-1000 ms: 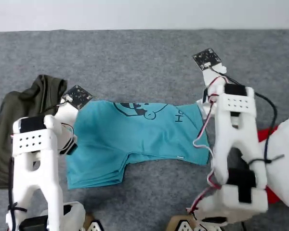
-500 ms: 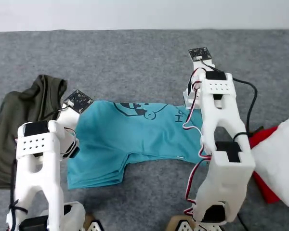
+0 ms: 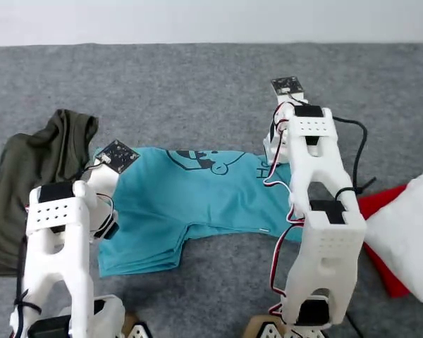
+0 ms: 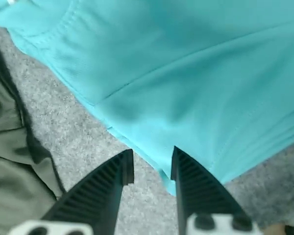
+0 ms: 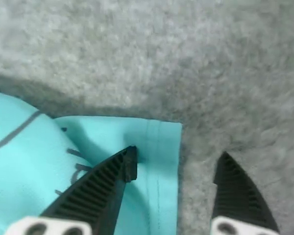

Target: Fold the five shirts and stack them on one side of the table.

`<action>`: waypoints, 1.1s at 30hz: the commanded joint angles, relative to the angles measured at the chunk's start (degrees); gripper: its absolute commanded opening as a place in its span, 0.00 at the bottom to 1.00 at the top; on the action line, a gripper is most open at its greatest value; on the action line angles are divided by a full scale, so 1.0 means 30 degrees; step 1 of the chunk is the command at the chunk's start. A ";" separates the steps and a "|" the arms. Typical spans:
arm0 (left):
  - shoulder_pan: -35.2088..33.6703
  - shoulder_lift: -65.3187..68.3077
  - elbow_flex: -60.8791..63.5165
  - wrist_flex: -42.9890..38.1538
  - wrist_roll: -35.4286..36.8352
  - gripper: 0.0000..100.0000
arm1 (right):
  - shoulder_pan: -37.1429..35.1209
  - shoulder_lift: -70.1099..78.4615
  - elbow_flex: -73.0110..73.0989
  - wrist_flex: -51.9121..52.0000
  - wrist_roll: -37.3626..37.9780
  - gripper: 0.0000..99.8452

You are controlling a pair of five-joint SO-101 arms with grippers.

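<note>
With the teal shirt [image 3: 197, 201] flat mid-table [image 3: 197, 91], the right gripper [image 5: 178, 161] open astride its far right corner and the left gripper [image 4: 152, 156] parted over its left edge, a shallow pinch could catch only 1 layer and skew the fold.

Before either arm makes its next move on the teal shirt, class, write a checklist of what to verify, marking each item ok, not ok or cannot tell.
1. Right tool open, straddling the teal shirt corner: ok.
2. Left tool open across that shirt's edge: ok.
3. Teal shirt lying flat: ok, no layers bunched near the left tool.
4. Teal shirt apart from olive shirt: ok, carpet shows between.
5. Red cloth and white cloth folded: cannot tell.
</note>
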 commanded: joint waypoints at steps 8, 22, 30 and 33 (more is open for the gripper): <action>-0.0147 -0.0381 -0.0073 -0.0293 0.0117 0.13 | -0.0132 0.0278 -0.2081 -0.0044 -0.0088 0.13; -0.0147 -0.0381 -0.0073 -0.0293 0.0059 0.13 | 0.0278 0.0161 -0.2081 -0.1216 0.3018 0.01; -0.0176 -0.0381 -0.0073 -0.0264 0.0059 0.13 | 0.1363 0.0337 -0.2081 -0.4205 0.3985 0.01; -0.0557 -0.0381 -0.0073 -0.0264 0.0029 0.13 | 0.1861 0.0366 -0.2081 -0.4879 0.4073 0.01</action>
